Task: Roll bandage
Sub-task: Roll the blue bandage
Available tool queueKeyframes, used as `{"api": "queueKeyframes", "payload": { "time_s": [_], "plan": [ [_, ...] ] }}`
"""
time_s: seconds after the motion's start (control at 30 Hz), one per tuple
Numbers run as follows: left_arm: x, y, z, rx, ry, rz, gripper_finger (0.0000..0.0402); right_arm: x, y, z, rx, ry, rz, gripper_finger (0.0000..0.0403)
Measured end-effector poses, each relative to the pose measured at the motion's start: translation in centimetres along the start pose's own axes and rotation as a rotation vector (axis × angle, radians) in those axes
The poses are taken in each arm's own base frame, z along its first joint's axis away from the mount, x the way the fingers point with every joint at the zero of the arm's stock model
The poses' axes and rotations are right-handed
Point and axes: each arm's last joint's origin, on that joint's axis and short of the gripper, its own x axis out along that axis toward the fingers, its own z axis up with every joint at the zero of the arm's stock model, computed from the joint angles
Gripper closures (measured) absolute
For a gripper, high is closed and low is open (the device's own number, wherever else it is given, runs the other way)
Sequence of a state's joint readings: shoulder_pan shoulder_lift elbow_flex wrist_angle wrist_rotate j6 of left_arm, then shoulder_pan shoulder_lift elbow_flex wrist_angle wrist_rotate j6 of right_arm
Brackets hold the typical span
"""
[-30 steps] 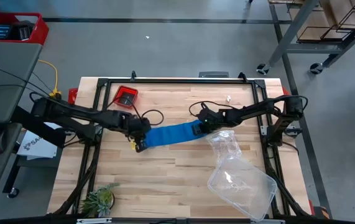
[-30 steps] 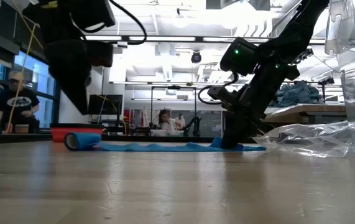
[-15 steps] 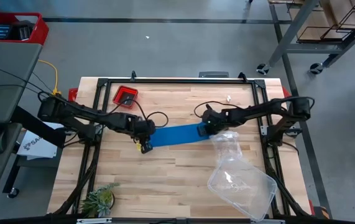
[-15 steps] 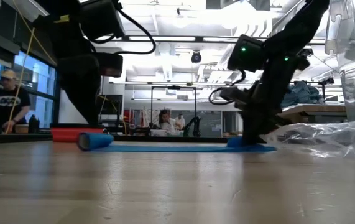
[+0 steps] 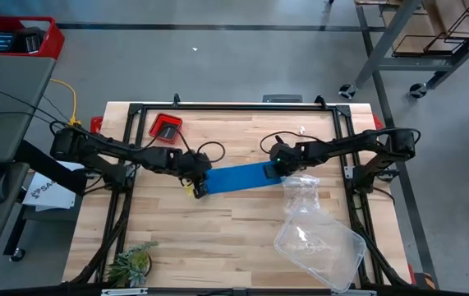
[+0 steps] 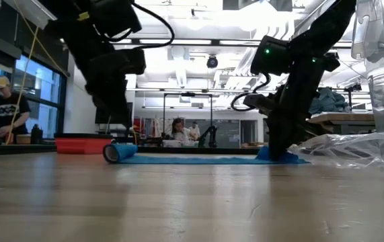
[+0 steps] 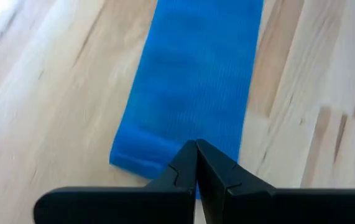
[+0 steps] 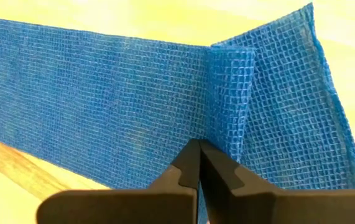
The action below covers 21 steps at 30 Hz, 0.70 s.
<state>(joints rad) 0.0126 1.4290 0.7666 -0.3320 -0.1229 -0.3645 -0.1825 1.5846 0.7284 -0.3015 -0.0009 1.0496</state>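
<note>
Little can be read. On a white sheet [image 5: 43,191] lying beside the surface's left edge in the high view, large dark letters are seen, of which only "SA" can be made out before the rest is hidden by the frame. A pale print is carried on the dark shirt of a person [image 6: 2,107] in the low view, but it cannot be read.

Even overhead light on my surface [image 5: 242,222], shadows faint. At table height, ceiling lights [image 6: 245,17] glare and my arms read as silhouettes. My left wrist picture is motion-blurred; the right one shows the bandage [image 8: 102,112] weave crisply.
</note>
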Motion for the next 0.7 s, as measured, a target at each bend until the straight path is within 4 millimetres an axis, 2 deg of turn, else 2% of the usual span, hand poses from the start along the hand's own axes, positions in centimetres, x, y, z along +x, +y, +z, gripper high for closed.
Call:
{"api": "queueKeyframes", "payload": {
  "time_s": [0.13,0.27,0.53,0.7],
  "plan": [
    [0.6,0.2,0.7,-0.024,-0.042,-0.025,0.0401,-0.1,0.1,0.1,-0.001,-0.005,0.006,0.0402],
    [2.3,0.3,0.8,-0.03,0.003,-0.031,0.0401,-0.1,0.1,0.1,0.0,-0.007,0.011,0.0402],
    [5.2,-1.0,2.8,0.001,0.045,-0.065,0.0401,-0.1,0.2,0.1,0.0,-0.011,0.018,0.0403],
    [5.8,-0.8,2.2,0.022,0.127,-0.04,0.0401,-0.1,0.2,0.1,0.0,-0.011,0.017,0.0403]
  ]
}}
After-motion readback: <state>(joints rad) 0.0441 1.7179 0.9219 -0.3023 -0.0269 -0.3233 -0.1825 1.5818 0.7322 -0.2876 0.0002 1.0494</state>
